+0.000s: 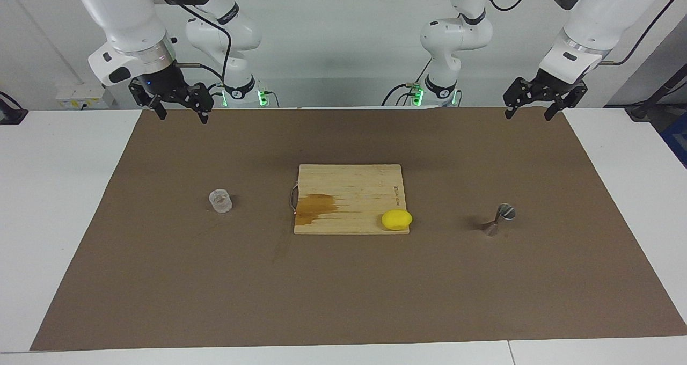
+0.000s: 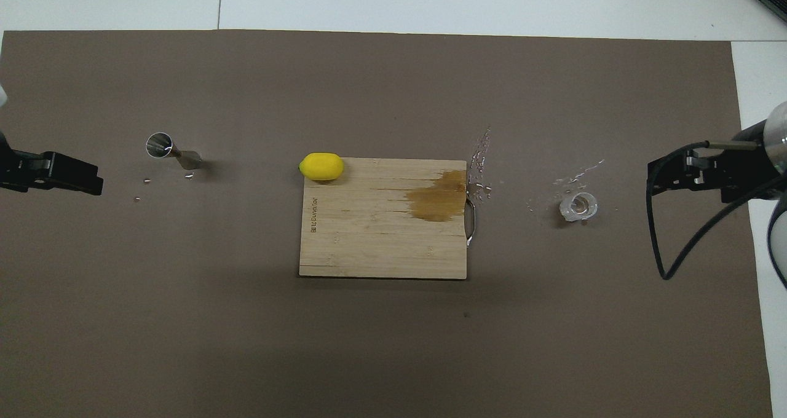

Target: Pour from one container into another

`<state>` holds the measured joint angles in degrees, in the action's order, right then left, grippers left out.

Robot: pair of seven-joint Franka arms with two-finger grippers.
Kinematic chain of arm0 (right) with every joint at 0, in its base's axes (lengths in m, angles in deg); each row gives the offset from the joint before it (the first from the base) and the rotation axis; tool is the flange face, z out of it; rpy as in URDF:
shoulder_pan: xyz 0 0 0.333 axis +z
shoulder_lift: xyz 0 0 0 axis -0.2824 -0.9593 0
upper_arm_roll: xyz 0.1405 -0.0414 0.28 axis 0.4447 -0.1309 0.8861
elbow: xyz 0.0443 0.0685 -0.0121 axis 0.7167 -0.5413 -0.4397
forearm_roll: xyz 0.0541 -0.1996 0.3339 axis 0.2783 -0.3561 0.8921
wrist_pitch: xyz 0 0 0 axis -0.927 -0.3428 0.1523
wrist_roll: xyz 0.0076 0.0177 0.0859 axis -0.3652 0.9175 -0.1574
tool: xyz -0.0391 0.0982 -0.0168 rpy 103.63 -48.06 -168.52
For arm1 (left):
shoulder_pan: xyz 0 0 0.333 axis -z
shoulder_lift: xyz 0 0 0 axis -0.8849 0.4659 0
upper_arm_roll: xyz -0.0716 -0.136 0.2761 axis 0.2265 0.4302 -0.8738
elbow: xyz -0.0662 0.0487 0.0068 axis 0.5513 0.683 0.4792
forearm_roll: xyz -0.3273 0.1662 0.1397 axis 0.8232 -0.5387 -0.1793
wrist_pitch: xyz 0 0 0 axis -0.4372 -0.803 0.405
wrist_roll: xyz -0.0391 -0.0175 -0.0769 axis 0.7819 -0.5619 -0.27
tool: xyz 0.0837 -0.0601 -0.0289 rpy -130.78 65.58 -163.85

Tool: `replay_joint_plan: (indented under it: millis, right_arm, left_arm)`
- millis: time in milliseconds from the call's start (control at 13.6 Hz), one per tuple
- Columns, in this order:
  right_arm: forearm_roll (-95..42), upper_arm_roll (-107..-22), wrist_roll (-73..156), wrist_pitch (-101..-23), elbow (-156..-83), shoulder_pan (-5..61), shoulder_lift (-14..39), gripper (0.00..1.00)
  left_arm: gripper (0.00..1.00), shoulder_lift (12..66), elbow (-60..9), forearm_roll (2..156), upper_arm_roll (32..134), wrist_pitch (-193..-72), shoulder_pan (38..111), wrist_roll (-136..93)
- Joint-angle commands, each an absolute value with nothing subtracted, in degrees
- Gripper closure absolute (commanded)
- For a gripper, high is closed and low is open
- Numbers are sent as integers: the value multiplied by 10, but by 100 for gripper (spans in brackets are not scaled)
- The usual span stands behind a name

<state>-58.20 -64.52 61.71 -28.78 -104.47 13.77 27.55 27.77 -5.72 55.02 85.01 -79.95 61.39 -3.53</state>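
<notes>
Right gripper (image 1: 180,107): upper left of the facing frame, raised, fingers apart, holding nothing. Yours for the pick.
Left gripper (image 1: 533,103): upper right, raised, fingers apart, waiting.
Cup (image 1: 220,201): upright on the mat, left of centre, below your right gripper. Clear and short; close on its side wall and keep it level while carrying.
Jigger (image 1: 499,219): right of centre, upright. Its mouth is narrow, so tilt slowly.
Board (image 1: 349,182): centre, stained.
Lemon (image 1: 396,219): on the board's lower right corner.
Droplets (image 2: 479,160): overhead, around the cup and the board's edge.
</notes>
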Motion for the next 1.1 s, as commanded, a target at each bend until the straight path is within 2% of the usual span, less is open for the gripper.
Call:
replay_joint_plan:
  millis: [0,1030]
  right_arm:
    - [-582,-646,604,-295,-1058,125,287,0]
    - [-594,-641,606,-303,-1050,131,280,0]
  left_arm:
    - [0,284,-41,557,851,-782,612,-27]
    - [0,285,-56,546,856,-791,622,-32]
